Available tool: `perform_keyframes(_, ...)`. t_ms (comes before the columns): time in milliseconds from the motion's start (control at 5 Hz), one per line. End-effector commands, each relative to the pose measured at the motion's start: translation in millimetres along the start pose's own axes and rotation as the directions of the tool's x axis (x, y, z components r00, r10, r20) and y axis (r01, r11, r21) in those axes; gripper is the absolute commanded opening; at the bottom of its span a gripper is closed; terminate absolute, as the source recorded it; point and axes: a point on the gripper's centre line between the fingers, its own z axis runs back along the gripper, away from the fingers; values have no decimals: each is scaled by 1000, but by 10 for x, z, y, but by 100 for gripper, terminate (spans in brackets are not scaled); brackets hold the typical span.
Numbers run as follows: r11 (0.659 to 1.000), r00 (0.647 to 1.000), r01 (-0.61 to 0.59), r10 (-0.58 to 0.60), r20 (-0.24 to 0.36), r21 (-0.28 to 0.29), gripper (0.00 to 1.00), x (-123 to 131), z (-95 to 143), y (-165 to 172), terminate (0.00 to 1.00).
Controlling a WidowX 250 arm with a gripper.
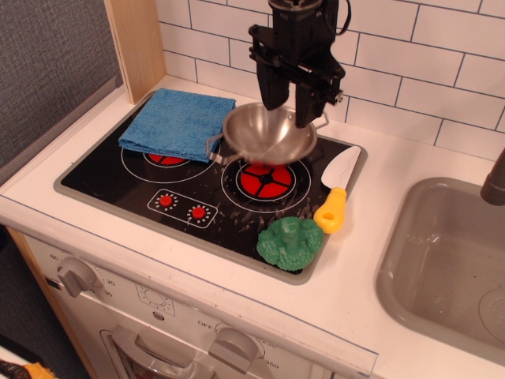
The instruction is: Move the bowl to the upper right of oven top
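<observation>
Towel (178,121) far left, over left burner. Bowl (270,133) next, upright, at back of oven top (118,181), above right burner (266,178); can't tell if resting or just off glass. Gripper (289,101) over bowl, jaws apart, one each side of back rim. Knife (338,189), broccoli (289,242) right. Judgement: nearly done; left: finish letting go.

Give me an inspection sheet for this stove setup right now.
Surface: black glass oven top with grey rim, two red burners.
Job's things: shiny steel bowl at the upper right, over the right burner; resting or lifted, cannot tell.
Clutter: folded blue cloth; green toy broccoli; white knife with yellow handle.
Grippers: black gripper at the bowl's far rim, fingers either side of it.
Cables: black cable on the arm.
Surroundings: white tiles, grey sink.
</observation>
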Motion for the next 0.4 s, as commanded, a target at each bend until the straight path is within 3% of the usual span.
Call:
perform_keyframes(0, 983, 985, -174, 173, 22, 50, 100, -217, 325, 32, 0)
perform_keyframes(200, 981, 981, -194, 194, 12, 10, 100, -234, 248, 24, 0)
